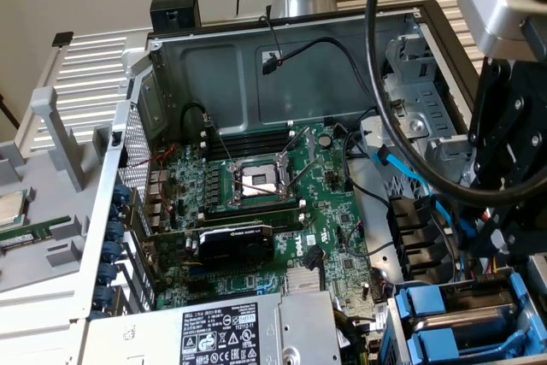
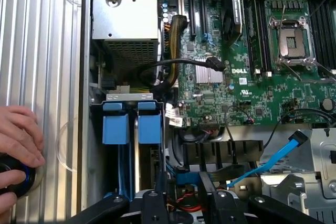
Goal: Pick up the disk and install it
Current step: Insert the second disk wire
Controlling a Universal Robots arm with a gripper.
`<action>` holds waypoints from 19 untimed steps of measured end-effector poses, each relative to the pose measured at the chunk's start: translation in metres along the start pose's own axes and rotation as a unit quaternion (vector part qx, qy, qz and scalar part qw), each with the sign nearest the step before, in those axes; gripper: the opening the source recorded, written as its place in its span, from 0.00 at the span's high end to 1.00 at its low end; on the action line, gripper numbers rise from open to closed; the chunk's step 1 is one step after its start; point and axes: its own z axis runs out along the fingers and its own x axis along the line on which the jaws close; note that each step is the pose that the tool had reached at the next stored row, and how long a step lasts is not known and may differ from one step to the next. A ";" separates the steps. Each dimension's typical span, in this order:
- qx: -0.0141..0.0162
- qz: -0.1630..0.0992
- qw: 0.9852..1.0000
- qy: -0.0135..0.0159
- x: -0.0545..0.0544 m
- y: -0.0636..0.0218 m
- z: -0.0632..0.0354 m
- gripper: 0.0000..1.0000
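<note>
Apparently near done: I see the disk (image 2: 147,129) seated in the drive cage (image 2: 128,98), gripper (image 2: 181,203) above it, jaw state unclear.

You can read white "DELL" lettering on the green motherboard (image 2: 233,85) beside its finned heatsink (image 2: 209,74), a white Dell logo on the motherboard's lower part in the exterior view, black label (image 1: 224,338) on the power supply, its print too small to read
</note>
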 end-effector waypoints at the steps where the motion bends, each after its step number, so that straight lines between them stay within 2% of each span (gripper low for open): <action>1: 0.000 0.000 1.000 0.000 0.000 -0.0001 0.0004 0.63; 4: 0.000 0.000 1.000 -0.002 0.000 -0.0004 0.0016 0.63; 19: 0.000 -0.001 1.000 -0.004 0.000 -0.0008 0.0046 0.63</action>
